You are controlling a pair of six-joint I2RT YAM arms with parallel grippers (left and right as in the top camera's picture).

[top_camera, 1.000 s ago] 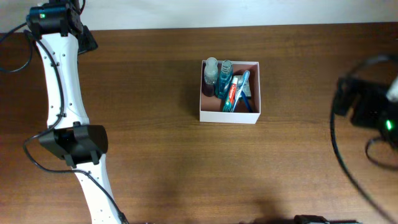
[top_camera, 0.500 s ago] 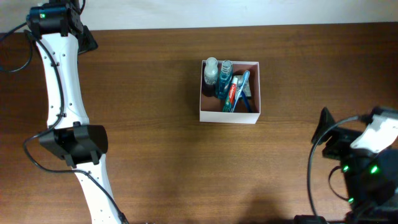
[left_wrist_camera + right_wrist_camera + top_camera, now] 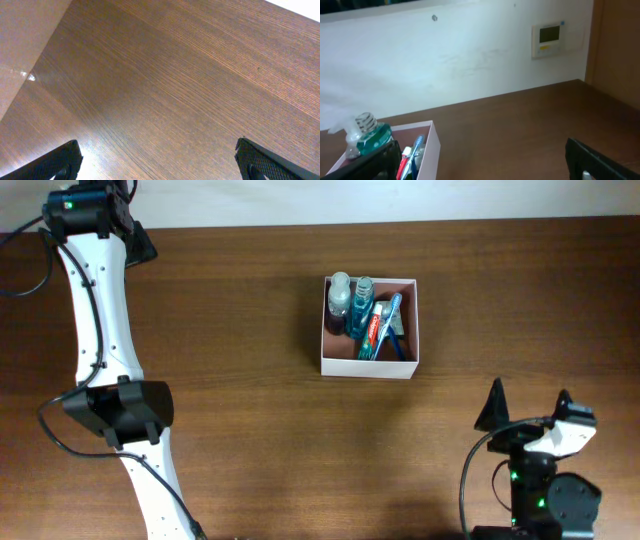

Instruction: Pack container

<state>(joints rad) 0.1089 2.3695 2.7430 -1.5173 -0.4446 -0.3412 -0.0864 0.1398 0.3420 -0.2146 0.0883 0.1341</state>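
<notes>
A dark wooden counter (image 3: 250, 430) seen from overhead. The container (image 3: 370, 366), a square white box with no lid, sits a little right of centre, toward the far side. Inside stand 2 bottles (image 3: 340, 295), with a red-and-white toothpaste tube (image 3: 374, 328) and a blue toothbrush (image 3: 393, 308) leaning beside them. No loose item shows on the counter, so the packing looks done or nearly so (a judgement, since the views do not cover every edge).

The left tool (image 3: 159, 162) hangs at the far left corner, well apart from the container. Its wrist view shows 2 fingertips spread wide over bare wood, so it is released and holds nothing. The right tool (image 3: 527, 406) is at the near right, also well apart from the box, its 2 dark fingertips spread with nothing between them. Its wrist view looks across at the container's wall, with a bottle's ribbed cap above the rim.

The step in hand is probably parking the arms. To do it well, keep both tools released. Route the right one away from the box so neither its fingers nor the trailing cable (image 3: 465, 485) brushes the thin wall or the leaning toothbrush.
</notes>
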